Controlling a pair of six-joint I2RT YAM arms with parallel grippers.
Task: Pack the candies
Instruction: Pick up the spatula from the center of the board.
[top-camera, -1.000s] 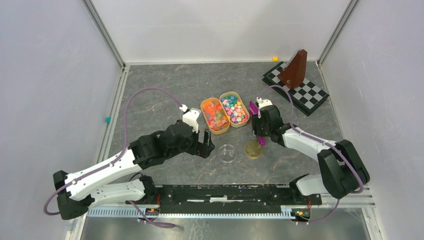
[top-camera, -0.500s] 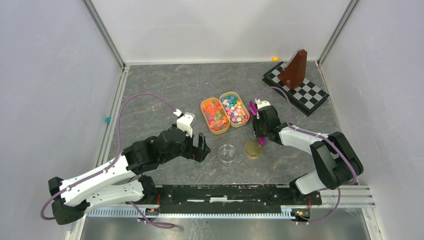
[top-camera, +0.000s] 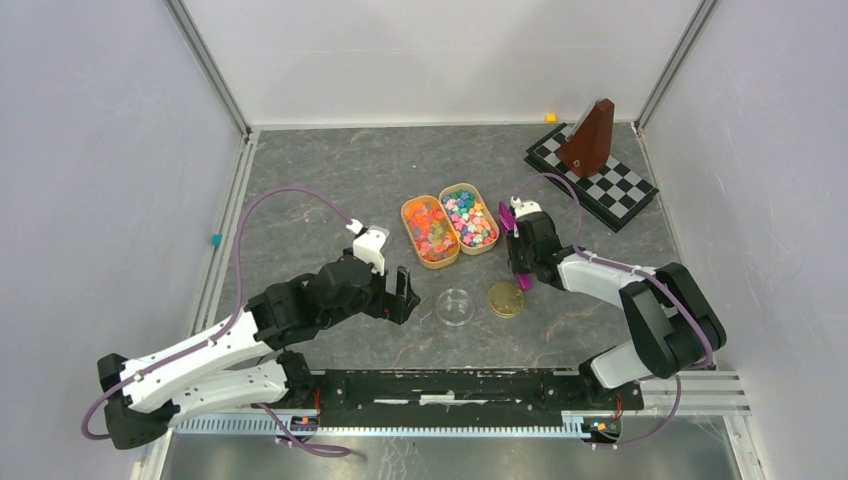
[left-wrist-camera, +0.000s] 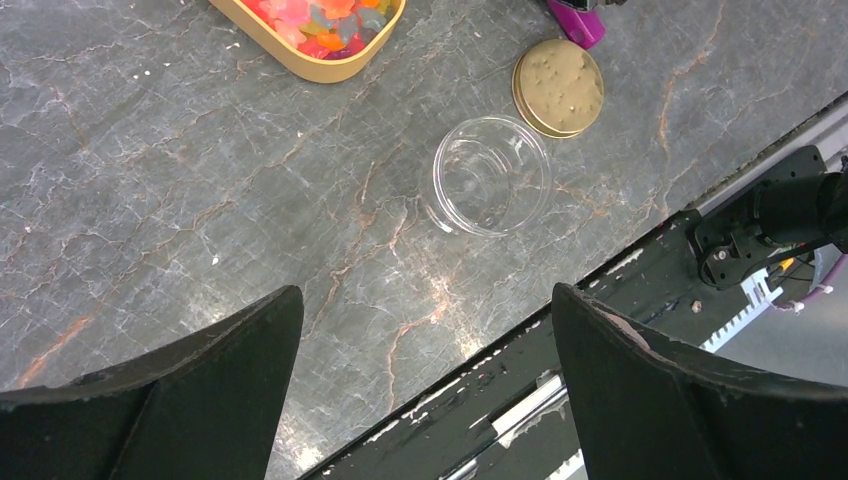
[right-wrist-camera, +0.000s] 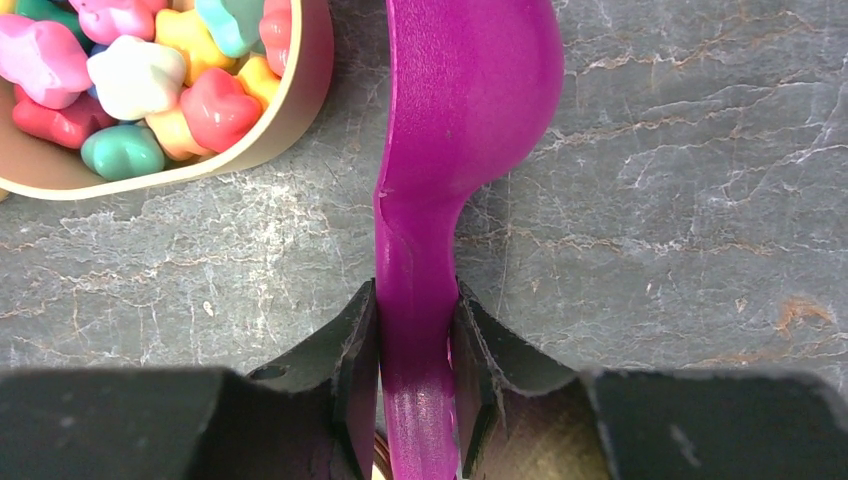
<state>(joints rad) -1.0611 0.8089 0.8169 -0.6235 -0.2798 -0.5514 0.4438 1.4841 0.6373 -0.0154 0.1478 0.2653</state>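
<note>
Scoop (right-wrist-camera: 465, 90) is clamped by its handle in the right hand (right-wrist-camera: 415, 350), bowl beside the candies (right-wrist-camera: 130, 80) in their trays (right-wrist-camera: 314, 62), presumably for dipping. Left hand (left-wrist-camera: 425, 320) is spread near the jar (left-wrist-camera: 490, 175), likely to steady it.

jar (left-wrist-camera: 491, 175): bare table (left-wrist-camera: 200, 200) near side | lid (left-wrist-camera: 558, 88) just beside | tray (left-wrist-camera: 330, 72) beyond

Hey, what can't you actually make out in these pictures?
Purple plastic scoop: bowl tip cut off by right wrist view's top edge; from above, right claw covers its middle.
Tan oval tray of orange-red candies: cut by left wrist view's top edge.
Tiny yellow object, top view: too small to identify.
</note>
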